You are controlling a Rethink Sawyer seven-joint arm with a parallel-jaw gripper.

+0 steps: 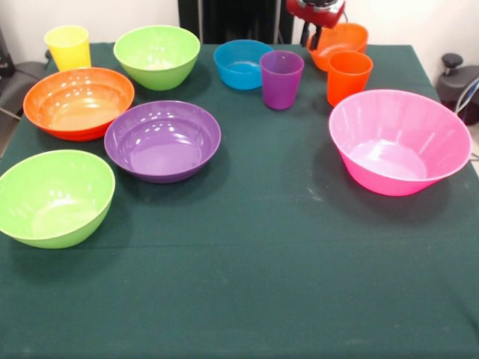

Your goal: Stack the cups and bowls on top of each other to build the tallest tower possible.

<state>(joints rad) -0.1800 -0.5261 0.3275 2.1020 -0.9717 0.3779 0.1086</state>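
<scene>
All pieces but the tilted small orange bowl stand apart, upright, on the green table (262, 262). Along the far side are the yellow cup (67, 46), a lime green bowl (157, 56), the small blue bowl (241, 64), the purple cup (281, 78), the small orange bowl (340, 41) and the orange cup (349, 77). The large orange bowl (78, 102), purple bowl (162, 140) and second lime green bowl (55, 197) sit at the left. The large pink bowl (399, 140) is at the right. My gripper (317, 22) hangs at the top edge, holding the small orange bowl by its left rim.
The robot's dark pedestal (232, 19) stands behind the table's far edge. A black object (458, 82) sits off the right edge and dark furniture (15, 82) off the left. Open cloth spans the middle and near half of the table.
</scene>
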